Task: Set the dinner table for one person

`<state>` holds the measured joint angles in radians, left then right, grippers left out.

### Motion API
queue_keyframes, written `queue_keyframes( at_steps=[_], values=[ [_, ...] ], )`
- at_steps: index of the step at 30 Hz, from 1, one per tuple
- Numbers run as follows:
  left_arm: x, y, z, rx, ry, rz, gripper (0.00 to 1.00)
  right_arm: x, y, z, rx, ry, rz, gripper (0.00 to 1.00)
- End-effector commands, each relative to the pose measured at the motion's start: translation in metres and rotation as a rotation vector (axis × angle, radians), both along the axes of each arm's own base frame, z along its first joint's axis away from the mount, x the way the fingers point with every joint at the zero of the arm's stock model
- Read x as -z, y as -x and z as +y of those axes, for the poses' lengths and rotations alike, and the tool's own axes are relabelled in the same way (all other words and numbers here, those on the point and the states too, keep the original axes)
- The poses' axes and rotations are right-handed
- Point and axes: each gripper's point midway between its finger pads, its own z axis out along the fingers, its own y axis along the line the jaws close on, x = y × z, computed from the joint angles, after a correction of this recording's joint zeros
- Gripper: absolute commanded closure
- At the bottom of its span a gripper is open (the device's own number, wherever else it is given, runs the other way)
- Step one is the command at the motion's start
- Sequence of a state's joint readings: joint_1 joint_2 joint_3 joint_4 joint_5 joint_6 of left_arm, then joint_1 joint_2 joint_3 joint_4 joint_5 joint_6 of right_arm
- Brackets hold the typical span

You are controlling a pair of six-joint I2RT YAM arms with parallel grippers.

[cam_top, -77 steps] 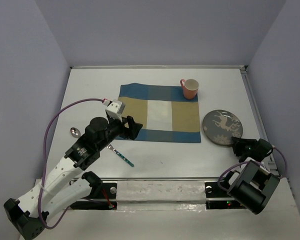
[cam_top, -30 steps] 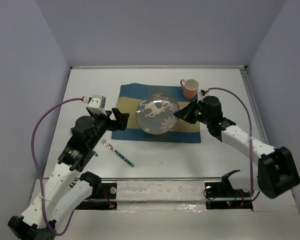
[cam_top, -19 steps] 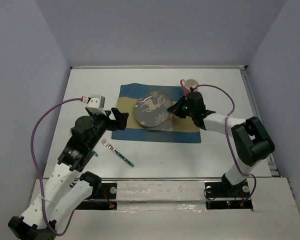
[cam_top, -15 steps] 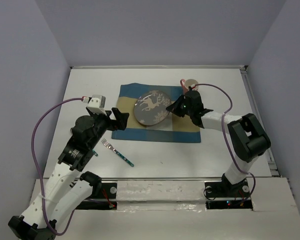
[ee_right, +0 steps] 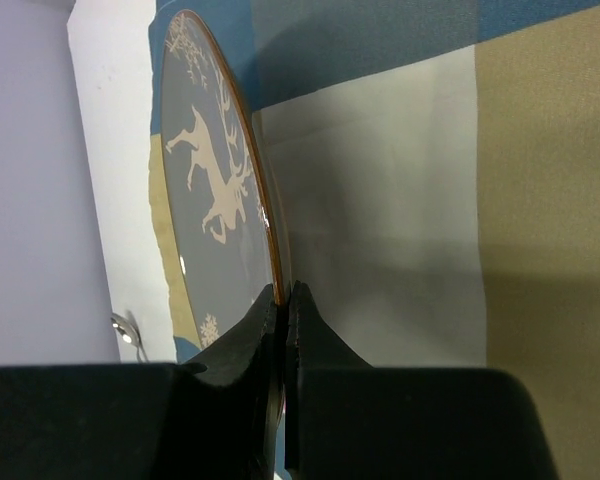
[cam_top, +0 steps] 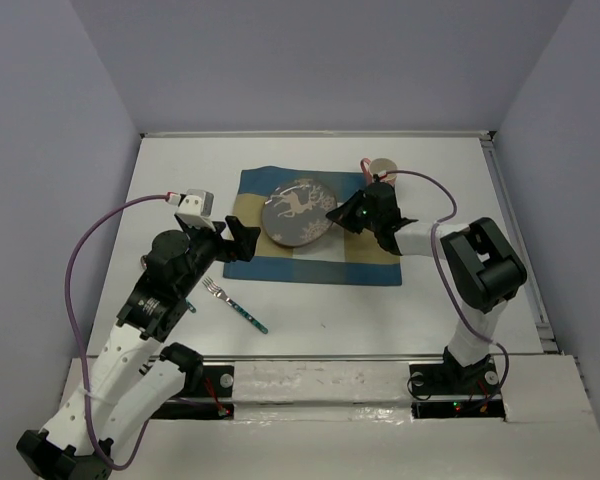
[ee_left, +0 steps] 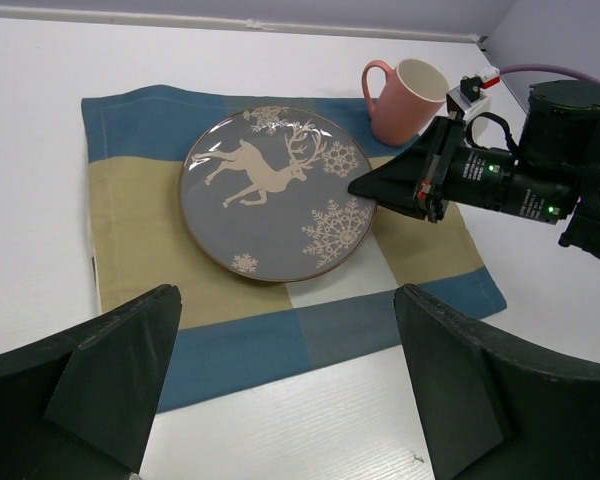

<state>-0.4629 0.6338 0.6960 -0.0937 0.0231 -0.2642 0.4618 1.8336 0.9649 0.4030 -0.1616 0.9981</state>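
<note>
A grey plate with a white reindeer is over the left middle of the checked placemat, tilted. My right gripper is shut on its right rim; the right wrist view shows the jaws pinching the plate edge-on above the placemat. My left gripper is open and empty above the placemat's near left edge. In the left wrist view its fingers frame the plate and the right gripper. The white dinner table lies under everything.
A pink mug stands at the placemat's far right corner, partly behind the right arm, and shows in the left wrist view. A fork with a teal handle lies left of centre near the front. A spoon lies left of the placemat.
My right gripper has carried the plate from the table's right side leftward onto the placemat, still moving left. The left arm drew back, uncovering the fork's tines, then stayed put.
</note>
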Motion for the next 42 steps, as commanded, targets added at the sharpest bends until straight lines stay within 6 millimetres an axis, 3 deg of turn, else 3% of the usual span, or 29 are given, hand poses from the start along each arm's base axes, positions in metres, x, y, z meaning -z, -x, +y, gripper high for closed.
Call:
queue_keyframes(
  at_steps=[1, 4, 6, 7, 12, 14, 19, 22, 26, 27, 28, 30, 31, 34, 35, 36, 38, 39, 40, 41, 42],
  values=[
    [-0.012, -0.003, -0.004, 0.013, 0.02, -0.04, 0.01, -0.06, -0.013, 0.019, -0.019, -0.148, -0.178, 1.0],
    [-0.012, -0.004, -0.003, 0.01, 0.018, -0.04, 0.01, -0.049, -0.008, 0.016, -0.015, -0.132, -0.153, 1.0],
    [-0.011, -0.004, -0.002, 0.007, 0.017, -0.039, 0.01, -0.043, -0.005, 0.012, -0.006, -0.114, -0.135, 0.95],
    [-0.011, -0.004, -0.002, 0.007, 0.017, -0.039, 0.01, -0.039, -0.005, 0.011, -0.008, -0.099, -0.129, 0.84],
    [-0.009, -0.006, -0.002, 0.004, 0.015, -0.033, 0.01, -0.015, 0.004, 0.001, 0.007, -0.012, -0.047, 0.64],
    [-0.009, -0.007, 0.0, -0.009, 0.015, -0.033, 0.01, -0.008, 0.006, -0.005, 0.007, 0.055, -0.011, 0.51],
    [-0.009, -0.008, 0.006, -0.035, 0.015, -0.029, 0.01, -0.008, 0.015, -0.022, 0.011, 0.162, -0.018, 0.18],
    [-0.009, -0.011, 0.009, -0.049, 0.015, -0.026, 0.01, -0.005, 0.025, -0.037, 0.018, 0.235, -0.017, 0.17],
    [-0.012, -0.015, 0.021, -0.105, 0.016, -0.039, 0.01, -0.029, 0.049, -0.045, -0.023, 0.283, -0.091, 0.19],
    [-0.013, -0.015, 0.023, -0.115, 0.016, -0.042, 0.01, -0.024, 0.056, -0.04, -0.056, 0.312, -0.101, 0.2],
    [-0.014, -0.014, 0.025, -0.124, 0.019, -0.046, 0.01, -0.036, 0.072, -0.023, -0.134, 0.334, -0.162, 0.21],
    [-0.017, -0.016, 0.032, -0.158, 0.021, -0.056, 0.01, -0.042, 0.087, -0.005, -0.209, 0.385, -0.209, 0.28],
    [-0.019, -0.016, 0.034, -0.169, 0.025, -0.059, 0.01, -0.043, 0.105, 0.019, -0.284, 0.388, -0.231, 0.32],
    [-0.023, -0.017, 0.045, -0.222, 0.038, -0.07, 0.01, -0.053, 0.124, 0.06, -0.381, 0.424, -0.3, 0.34],
    [-0.024, -0.017, 0.048, -0.235, 0.043, -0.073, 0.01, -0.044, 0.128, 0.073, -0.414, 0.457, -0.3, 0.34],
    [-0.026, -0.016, 0.051, -0.245, 0.046, -0.08, 0.01, -0.043, 0.146, 0.095, -0.478, 0.471, -0.323, 0.34],
    [-0.032, -0.015, 0.061, -0.287, 0.044, -0.104, 0.01, -0.034, 0.151, 0.124, -0.541, 0.532, -0.348, 0.35],
    [-0.033, -0.015, 0.069, -0.329, 0.036, -0.112, 0.01, -0.023, 0.169, 0.136, -0.596, 0.584, -0.341, 0.35],
    [-0.036, -0.012, 0.075, -0.352, 0.034, -0.122, 0.01, -0.032, 0.171, 0.153, -0.613, 0.59, -0.374, 0.35],
    [-0.038, -0.01, 0.08, -0.373, 0.03, -0.132, 0.01, -0.014, 0.177, 0.161, -0.652, 0.649, -0.374, 0.35],
    [-0.04, -0.009, 0.085, -0.396, 0.033, -0.142, 0.01, -0.007, 0.181, 0.164, -0.661, 0.693, -0.373, 0.35]
  ],
)
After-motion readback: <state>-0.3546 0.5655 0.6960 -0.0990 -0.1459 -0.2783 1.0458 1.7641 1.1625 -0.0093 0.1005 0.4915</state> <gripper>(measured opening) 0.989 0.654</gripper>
